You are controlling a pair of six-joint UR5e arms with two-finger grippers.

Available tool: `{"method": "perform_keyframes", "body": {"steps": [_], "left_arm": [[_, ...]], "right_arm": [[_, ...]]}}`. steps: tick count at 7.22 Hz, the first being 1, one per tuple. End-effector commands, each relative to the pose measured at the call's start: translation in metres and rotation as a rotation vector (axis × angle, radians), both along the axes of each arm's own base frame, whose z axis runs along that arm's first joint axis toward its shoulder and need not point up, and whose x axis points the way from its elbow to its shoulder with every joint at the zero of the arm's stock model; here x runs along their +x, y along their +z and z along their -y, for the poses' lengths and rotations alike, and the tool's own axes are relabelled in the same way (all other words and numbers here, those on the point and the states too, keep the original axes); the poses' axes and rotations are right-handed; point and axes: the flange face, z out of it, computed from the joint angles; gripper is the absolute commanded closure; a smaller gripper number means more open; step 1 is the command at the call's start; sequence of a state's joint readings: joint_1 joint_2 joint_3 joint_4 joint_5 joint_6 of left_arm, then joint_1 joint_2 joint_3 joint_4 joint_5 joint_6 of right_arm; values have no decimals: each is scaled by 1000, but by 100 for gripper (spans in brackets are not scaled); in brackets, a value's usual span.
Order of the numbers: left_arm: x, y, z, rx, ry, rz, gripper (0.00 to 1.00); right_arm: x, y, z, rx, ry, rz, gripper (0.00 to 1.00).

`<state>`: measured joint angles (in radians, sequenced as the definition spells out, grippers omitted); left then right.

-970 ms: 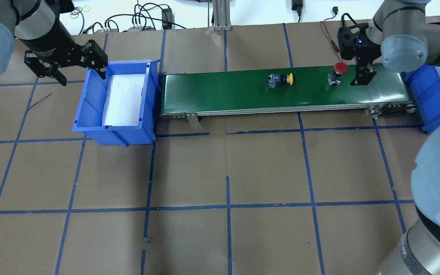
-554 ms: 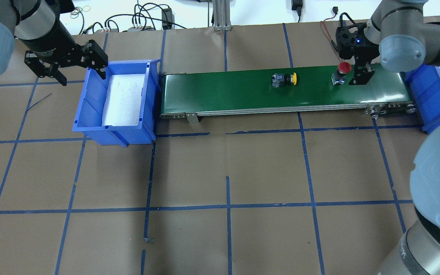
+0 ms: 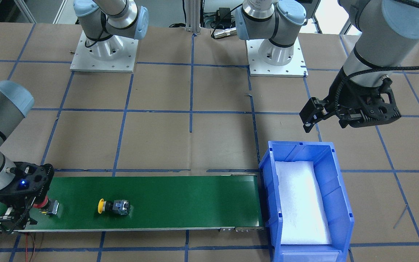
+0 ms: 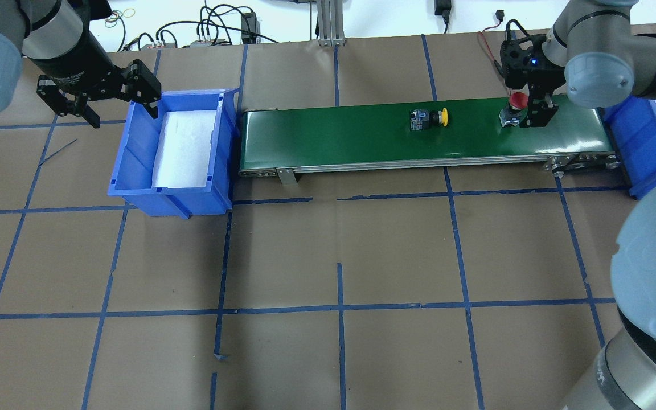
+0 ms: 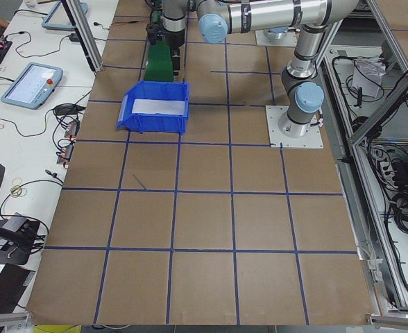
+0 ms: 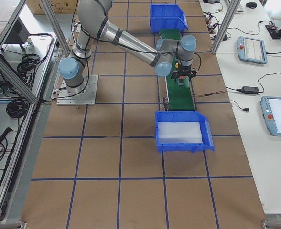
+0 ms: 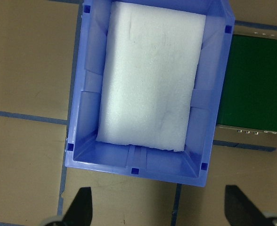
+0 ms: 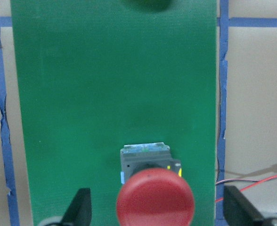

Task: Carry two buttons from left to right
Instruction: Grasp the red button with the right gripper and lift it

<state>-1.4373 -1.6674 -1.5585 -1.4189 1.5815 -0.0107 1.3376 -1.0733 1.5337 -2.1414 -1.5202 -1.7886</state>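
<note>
The red button (image 4: pixel 515 102) stands on the green conveyor belt (image 4: pixel 333 136) near its right end. My right gripper (image 4: pixel 524 112) is open and low over the belt. In the right wrist view the red cap (image 8: pixel 155 197) sits between the two wide-apart fingers (image 8: pixel 79 207), not touching either. The yellow button (image 4: pixel 431 118) lies on its side further left on the belt, also shown in the front view (image 3: pixel 113 206). My left gripper (image 4: pixel 106 99) is open and empty, hovering over the far-left edge of the left blue bin (image 4: pixel 134 142).
The left blue bin holds only a white foam pad (image 7: pixel 150 80). A second blue bin (image 4: pixel 641 142) sits at the belt's right end, partly behind my right arm. Cables lie along the table's far edge (image 4: pixel 214 28). Blue tape lines grid the brown tabletop.
Both buttons have travelled to the right along the belt. The red button has come in between my right gripper's fingers. My left arm has not moved.
</note>
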Motion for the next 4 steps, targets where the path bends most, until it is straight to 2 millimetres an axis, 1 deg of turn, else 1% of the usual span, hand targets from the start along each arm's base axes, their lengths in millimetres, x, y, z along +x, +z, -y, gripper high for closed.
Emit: {"method": "perform_keyframes", "body": {"steps": [1,2,3,4], "left_arm": [[0,0,0,-2,0,0,0],[0,0,0,-3,0,0,0],[0,0,0,-3,0,0,0],[0,0,0,-2,0,0,0]], "right_arm": [[0,-2,0,3,0,1,3],[0,-3,0,4,2,1,6],[-1,-3,0,5,3,-10,22],[-5,0,-1,10,8,-52,48]]}}
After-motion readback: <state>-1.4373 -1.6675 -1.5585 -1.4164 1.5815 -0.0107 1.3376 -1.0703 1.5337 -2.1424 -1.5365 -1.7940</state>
